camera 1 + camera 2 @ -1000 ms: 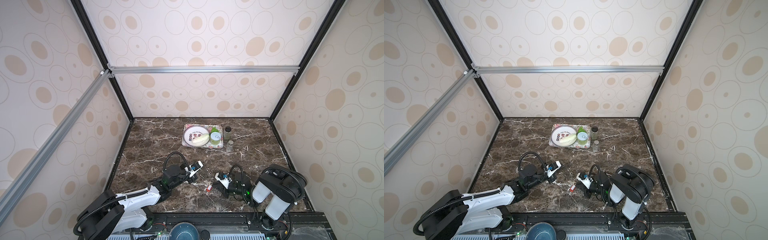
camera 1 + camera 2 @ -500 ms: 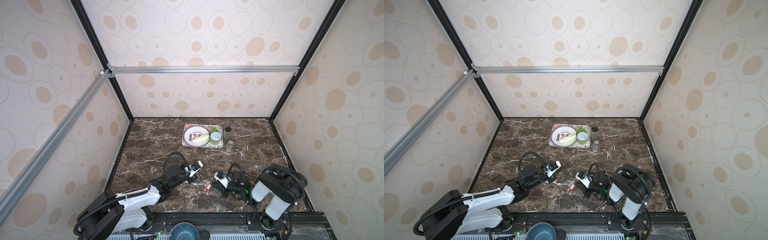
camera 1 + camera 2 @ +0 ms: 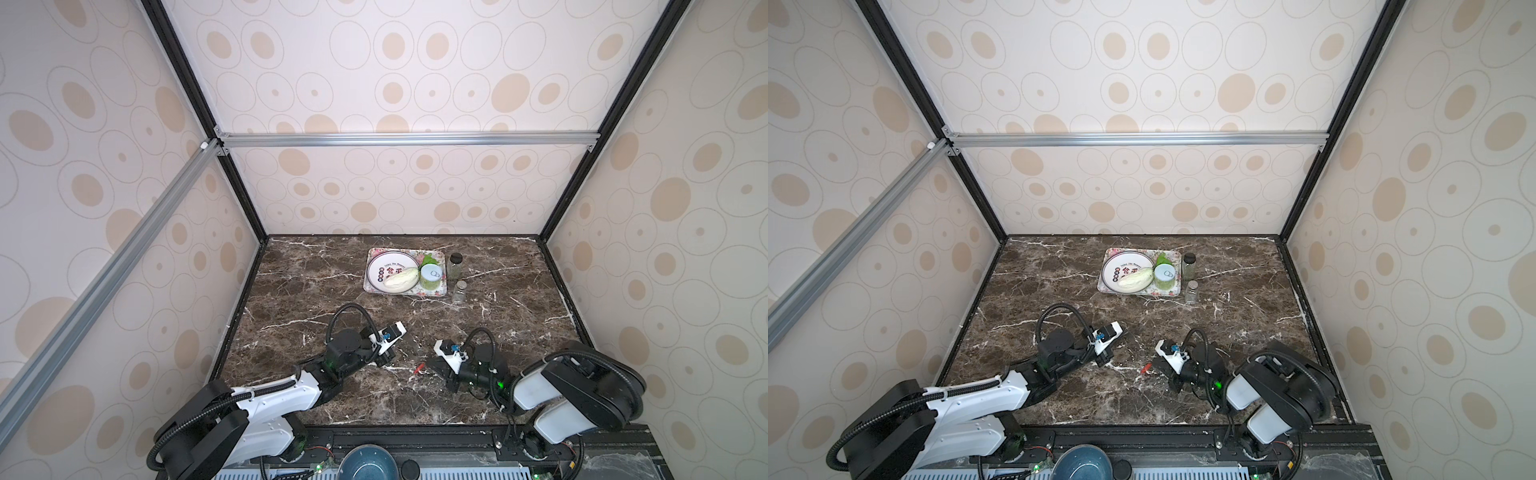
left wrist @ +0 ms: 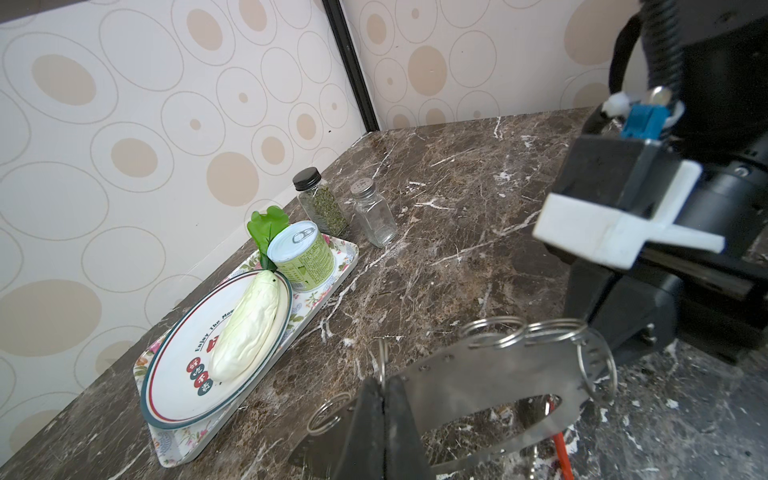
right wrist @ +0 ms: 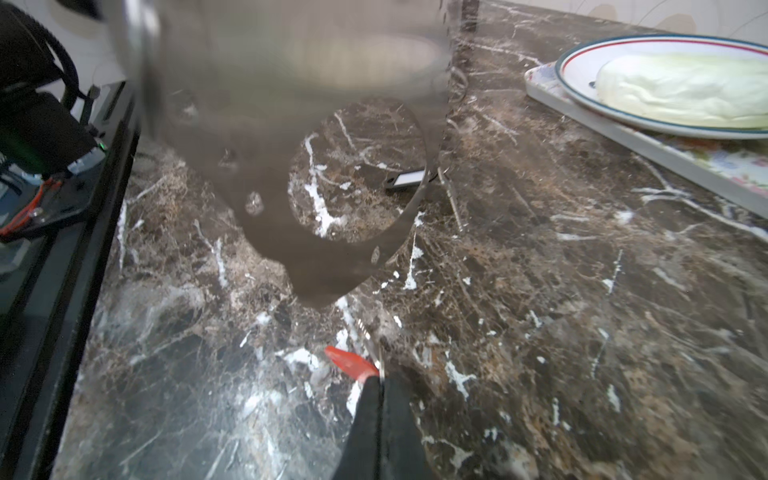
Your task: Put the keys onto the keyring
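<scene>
Together on the tray: plate with cabbage, green can

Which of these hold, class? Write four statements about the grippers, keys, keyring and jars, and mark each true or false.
1. The left gripper is shut on the keyring. True.
2. The red-tagged key hangs on the keyring. False: the right gripper pinches it, apart from the keyring.
3. The black-tagged key lies on the table. True.
4. The herb jar and the shaker jar stand on the tray. False: they stand on the table beside it.
</scene>
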